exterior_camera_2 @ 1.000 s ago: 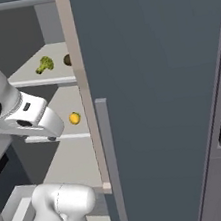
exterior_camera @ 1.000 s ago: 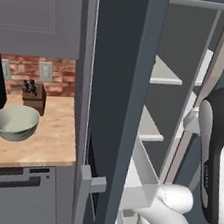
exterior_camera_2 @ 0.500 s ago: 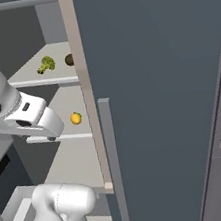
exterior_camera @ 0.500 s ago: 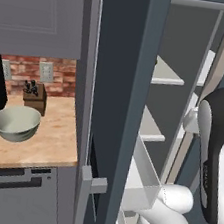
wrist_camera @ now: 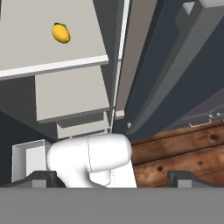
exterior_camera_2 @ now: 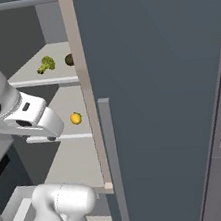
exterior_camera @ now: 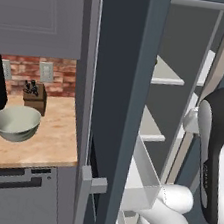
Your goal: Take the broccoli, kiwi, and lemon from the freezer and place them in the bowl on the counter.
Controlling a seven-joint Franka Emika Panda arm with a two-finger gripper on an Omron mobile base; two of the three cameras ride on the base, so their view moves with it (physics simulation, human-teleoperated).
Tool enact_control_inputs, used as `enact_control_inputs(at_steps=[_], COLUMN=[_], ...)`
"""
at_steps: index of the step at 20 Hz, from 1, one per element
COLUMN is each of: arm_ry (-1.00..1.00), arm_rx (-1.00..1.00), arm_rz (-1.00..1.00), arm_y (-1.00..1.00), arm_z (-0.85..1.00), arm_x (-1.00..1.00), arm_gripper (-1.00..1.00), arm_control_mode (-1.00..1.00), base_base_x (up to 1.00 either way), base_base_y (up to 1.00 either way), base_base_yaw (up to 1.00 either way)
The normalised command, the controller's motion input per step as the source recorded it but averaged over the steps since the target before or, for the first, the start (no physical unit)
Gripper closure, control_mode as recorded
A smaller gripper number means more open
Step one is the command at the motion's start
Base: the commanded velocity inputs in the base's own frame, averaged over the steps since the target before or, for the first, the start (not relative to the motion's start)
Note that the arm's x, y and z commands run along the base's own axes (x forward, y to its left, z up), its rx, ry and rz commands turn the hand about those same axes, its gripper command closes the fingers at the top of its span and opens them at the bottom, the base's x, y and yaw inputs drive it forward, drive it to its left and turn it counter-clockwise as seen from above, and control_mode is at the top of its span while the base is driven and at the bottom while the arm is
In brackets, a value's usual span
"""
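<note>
Freezer [exterior_camera_2: 142, 77] stands open, its dark grey door edge-on through the middle of the left base view. Arm folded low in front of the shelves: in the right base view the white wrist block sits at 9 o'clock, angled down toward 4 o'clock, just left of the lemon [exterior_camera_2: 76, 118] on the middle shelf. In the left base view the dark forearm rises at 3 o'clock. End effector [wrist_camera: 112, 177]: the two dark finger tips sit far apart at the bottom corners of the hand view, jaws spread wide, nothing between them. Hand view looks down past the shelf fronts to a wood floor at 4 o'clock; lemon lies at 11 o'clock, well apart from the fingers. Broccoli [exterior_camera_2: 46, 65] and kiwi [exterior_camera_2: 69, 60] rest near each other on the upper shelf, kiwi partly cut off by the pale door-frame edge. Bowl [exterior_camera: 15, 122] sits on the bench [exterior_camera: 48, 145] at 9 o'clock of the left base view, beyond the door, with a dark knife block [exterior_camera: 34, 96] behind it against a brick wall.
</note>
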Motion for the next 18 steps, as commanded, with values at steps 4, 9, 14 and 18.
enact_control_inputs(at_steps=[4, 9, 14, 18], arm_ry=[0.00, -0.03, -0.02, -0.03], arm_rx=[0.00, 0.00, 0.00, 0.01], arm_rz=[0.00, 0.06, 0.10, 0.07], arm_y=[0.00, 0.26, 0.27, 0.16], arm_z=[0.00, 0.05, 0.20, 0.02], arm_x=[0.00, 0.44, 0.80, 0.75], arm_gripper=[-1.00, -1.00, -1.00, -1.00], arm_control_mode=[1.00, -1.00, -1.00, -1.00], base_base_x=[0.03, 0.00, 0.00, 0.00], base_base_y=[0.00, 0.00, 0.00, 0.00], base_base_yaw=[0.00, 0.00, 0.00, 0.00])
